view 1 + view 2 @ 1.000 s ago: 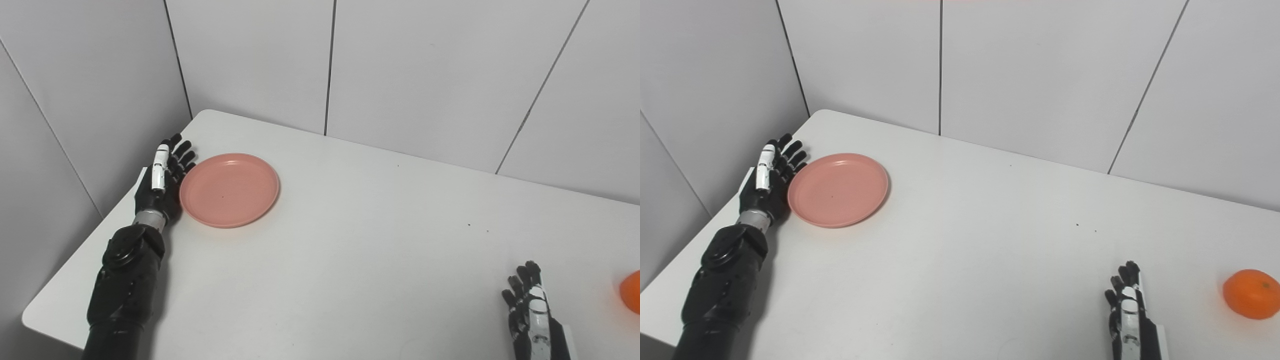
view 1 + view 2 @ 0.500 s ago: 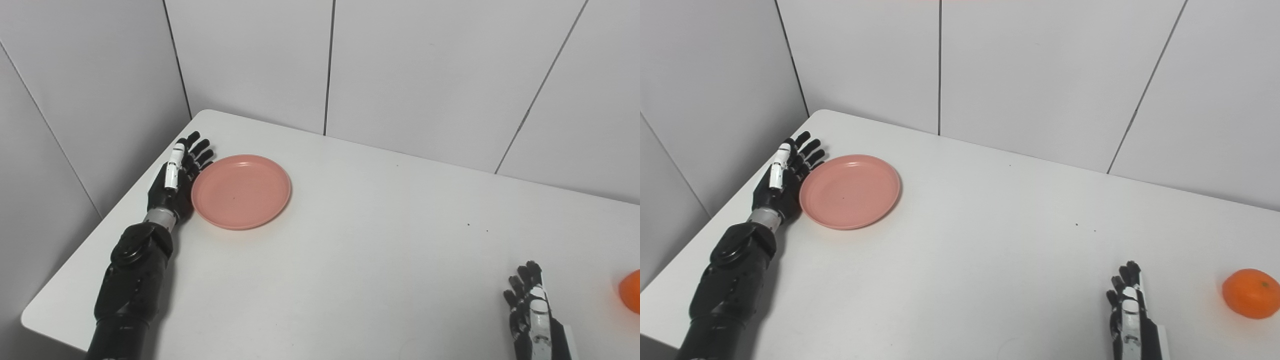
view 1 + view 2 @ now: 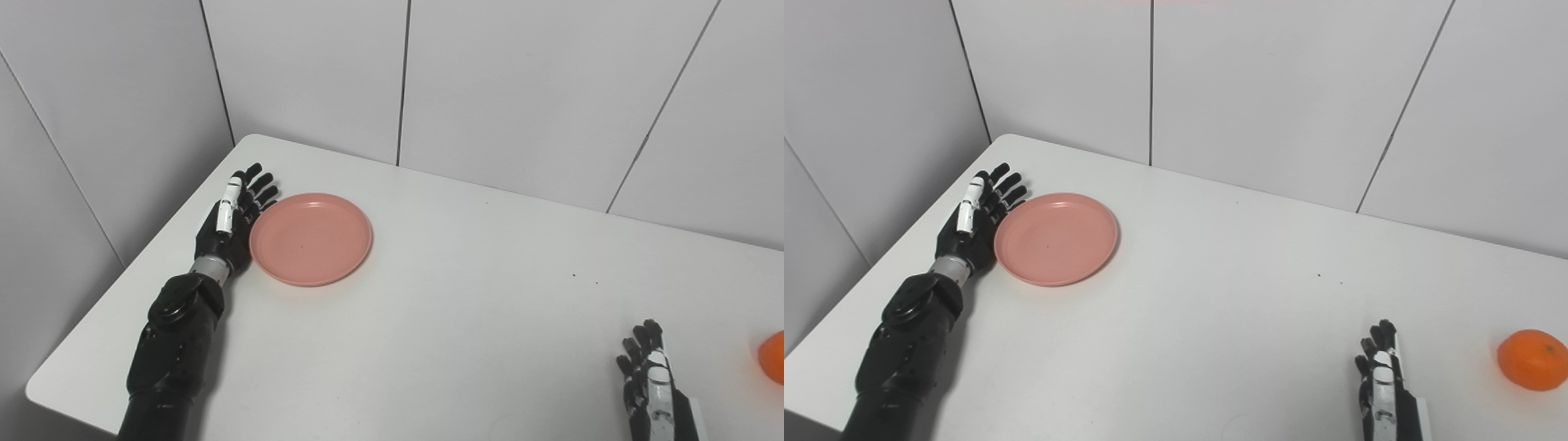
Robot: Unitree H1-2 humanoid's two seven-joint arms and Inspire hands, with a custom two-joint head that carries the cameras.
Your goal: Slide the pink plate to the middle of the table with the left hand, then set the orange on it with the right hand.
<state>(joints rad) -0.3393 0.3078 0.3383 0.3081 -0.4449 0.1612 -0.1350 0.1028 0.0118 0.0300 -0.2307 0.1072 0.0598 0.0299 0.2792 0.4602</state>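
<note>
Right eye view | one pink plate (image 3: 1056,239) at table (image 3: 1188,306) 10 o'clock | left robot hand (image 3: 974,223) flat, fingers spread, touching rim, holding nothing | one orange (image 3: 1532,359) at 4 o'clock | right robot hand (image 3: 1381,386) empty, fingers apart

The pink plate (image 3: 310,239) is sitting flat and empty on the white table (image 3: 429,318), over toward its far-left corner. The orange (image 3: 1529,359) is resting way off near the table's right edge, well apart from the plate.
</note>
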